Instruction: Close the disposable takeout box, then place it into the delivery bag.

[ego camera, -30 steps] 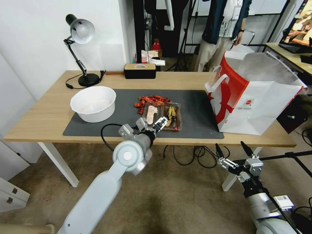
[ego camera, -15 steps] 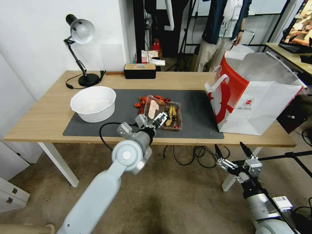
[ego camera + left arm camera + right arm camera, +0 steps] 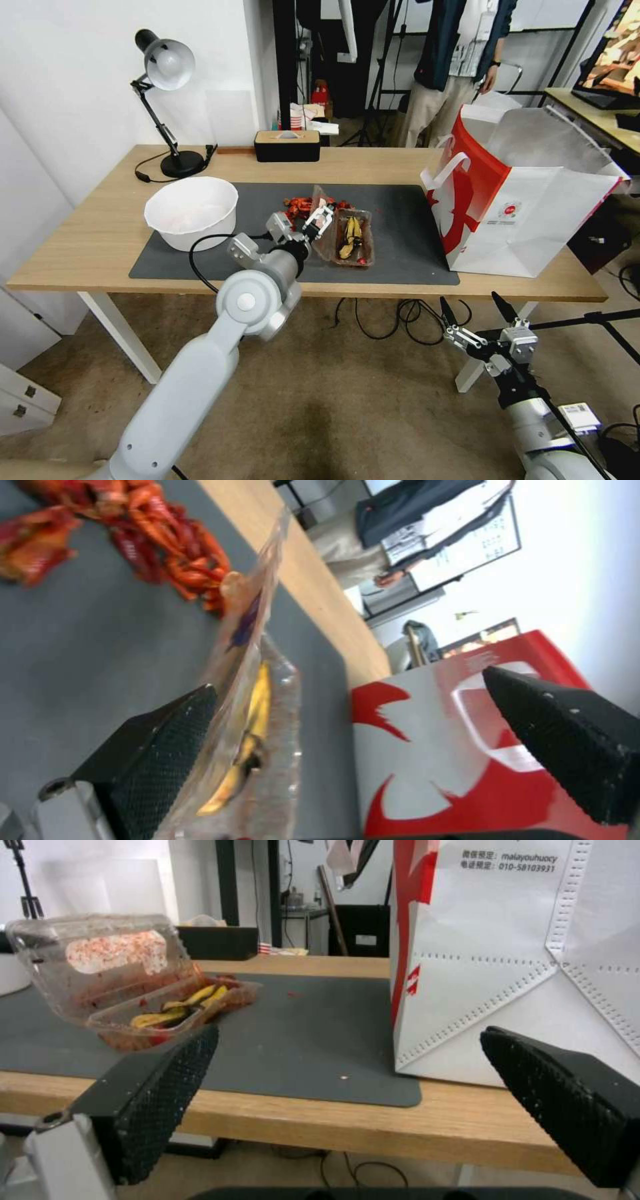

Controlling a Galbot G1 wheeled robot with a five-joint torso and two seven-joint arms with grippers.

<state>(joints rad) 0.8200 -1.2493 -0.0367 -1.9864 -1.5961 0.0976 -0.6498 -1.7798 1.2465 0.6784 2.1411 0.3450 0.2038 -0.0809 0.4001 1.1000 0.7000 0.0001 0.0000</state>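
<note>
The disposable takeout box lies on the grey mat, its base holding yellow-brown food. Its clear lid half stands tilted up, close to upright, smeared red inside. My left gripper is open at the lid's outer side, and one finger rests against the lid. The delivery bag stands open at the table's right end. My right gripper is held open just in front of the table's front edge, facing the box and the bag.
Loose red food lies on the mat behind the box. A large white bowl sits at the mat's left end. A desk lamp and a black box stand at the back. A person stands beyond the table.
My left gripper has moved up and away from the front edge, swinging the box's lid half from flat on the mat to nearly upright. The right arm has barely moved.
</note>
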